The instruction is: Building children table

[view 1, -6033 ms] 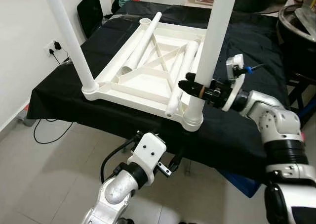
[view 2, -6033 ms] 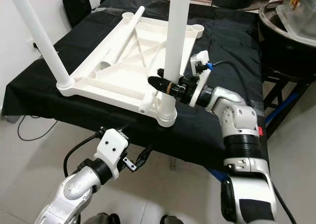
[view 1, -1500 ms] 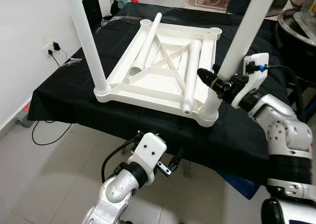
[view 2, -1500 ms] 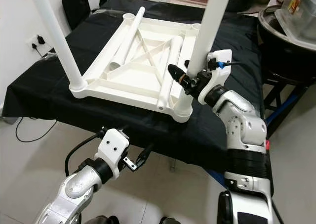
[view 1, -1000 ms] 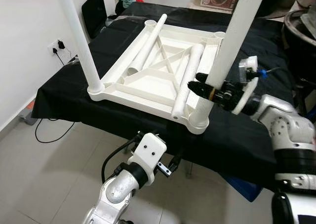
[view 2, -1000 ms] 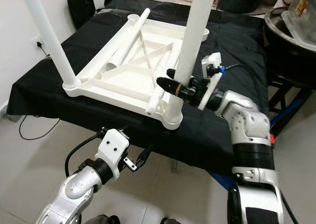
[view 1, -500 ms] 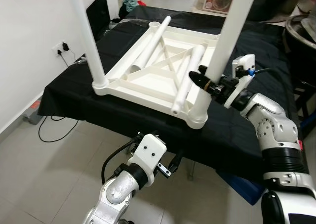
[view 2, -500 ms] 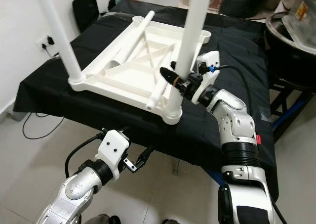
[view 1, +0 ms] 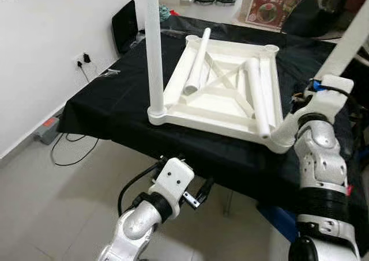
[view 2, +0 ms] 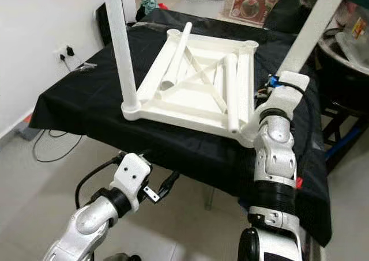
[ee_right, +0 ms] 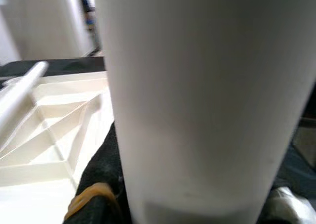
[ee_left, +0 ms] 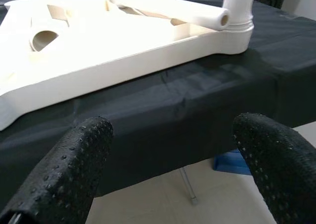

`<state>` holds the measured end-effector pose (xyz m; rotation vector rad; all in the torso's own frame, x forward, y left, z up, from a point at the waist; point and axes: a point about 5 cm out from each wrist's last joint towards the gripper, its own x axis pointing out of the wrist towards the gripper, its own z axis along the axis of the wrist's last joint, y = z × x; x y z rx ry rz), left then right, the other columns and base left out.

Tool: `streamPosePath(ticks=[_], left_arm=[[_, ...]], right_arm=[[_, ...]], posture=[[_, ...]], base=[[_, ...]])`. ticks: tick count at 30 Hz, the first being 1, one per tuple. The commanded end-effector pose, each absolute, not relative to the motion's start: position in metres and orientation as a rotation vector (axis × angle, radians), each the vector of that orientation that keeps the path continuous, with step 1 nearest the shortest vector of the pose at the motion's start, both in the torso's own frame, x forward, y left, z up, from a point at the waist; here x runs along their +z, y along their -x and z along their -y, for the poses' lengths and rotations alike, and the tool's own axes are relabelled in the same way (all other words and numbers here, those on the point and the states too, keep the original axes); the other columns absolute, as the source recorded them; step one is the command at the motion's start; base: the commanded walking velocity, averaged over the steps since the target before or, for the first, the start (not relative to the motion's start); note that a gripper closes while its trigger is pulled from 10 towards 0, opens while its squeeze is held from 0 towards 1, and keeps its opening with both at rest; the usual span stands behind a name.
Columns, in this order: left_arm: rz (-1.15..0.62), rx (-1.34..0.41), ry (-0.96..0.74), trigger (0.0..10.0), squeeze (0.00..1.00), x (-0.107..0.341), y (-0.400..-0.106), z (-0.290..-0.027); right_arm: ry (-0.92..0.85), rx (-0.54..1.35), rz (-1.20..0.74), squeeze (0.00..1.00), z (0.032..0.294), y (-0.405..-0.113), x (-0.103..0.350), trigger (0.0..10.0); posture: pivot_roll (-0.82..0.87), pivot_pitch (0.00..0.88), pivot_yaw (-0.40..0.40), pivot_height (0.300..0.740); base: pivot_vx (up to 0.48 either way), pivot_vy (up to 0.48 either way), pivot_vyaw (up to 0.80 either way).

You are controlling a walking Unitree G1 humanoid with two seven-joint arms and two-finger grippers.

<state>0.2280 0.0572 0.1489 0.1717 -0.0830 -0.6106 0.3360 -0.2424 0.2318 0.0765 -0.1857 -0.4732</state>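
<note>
White plastic leg (view 2: 311,27) now leans outward, right claw (ee_right: 106,194) still clenched on it; its socket (view 1: 281,141) needs reseating. Left claw (ee_left: 168,169), released, hangs below the tabletop (view 1: 225,94).

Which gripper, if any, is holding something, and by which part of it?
The right gripper holds the near right table leg low down, just above its socket in the upturned tabletop. The left gripper holds nothing.

Stock count, assembly bench
One upturned tabletop (view 1: 222,97); two fitted legs (view 1: 153,42); two loose legs (view 1: 256,97); one black cloth (view 1: 109,94).
</note>
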Motion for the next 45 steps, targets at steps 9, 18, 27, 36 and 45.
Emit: streamPosePath(ticks=[9,18,27,36,45], left_arm=[[0.078,-0.615,-0.172,10.0,0.0,0.147,-0.227,-0.055],[0.077,-0.612,-0.171,10.0,0.0,0.147,-0.227,-0.055],[0.079,-0.608,-0.171,10.0,0.0,0.148,-0.227,-0.057],[0.079,-0.608,-0.174,10.0,0.0,0.148,-0.226,-0.058],[0.077,-0.605,-0.173,10.0,0.0,0.148,-0.226,-0.058]], right_arm=[[-0.164,-0.126,0.149,1.0,0.189,-0.348,0.223,10.0],[-0.147,0.148,0.163,0.0,0.187,-0.354,0.236,10.0],[-0.169,0.838,0.11,0.0,0.181,-0.332,0.249,10.0],[-0.121,1.022,0.097,0.0,0.179,-0.336,0.252,10.0],[-0.133,0.957,0.115,0.0,0.179,-0.343,0.249,0.0]], posture=[[0.12,0.144,-0.036,0.74],[0.12,0.149,-0.036,0.74],[0.13,0.154,-0.037,0.74],[0.13,0.156,-0.035,0.74],[0.13,0.155,-0.036,0.74]], base=[[0.0,0.0,0.0],[0.0,0.0,0.0],[0.0,0.0,0.0],[0.0,0.0,0.0],[0.0,0.0,0.0]])
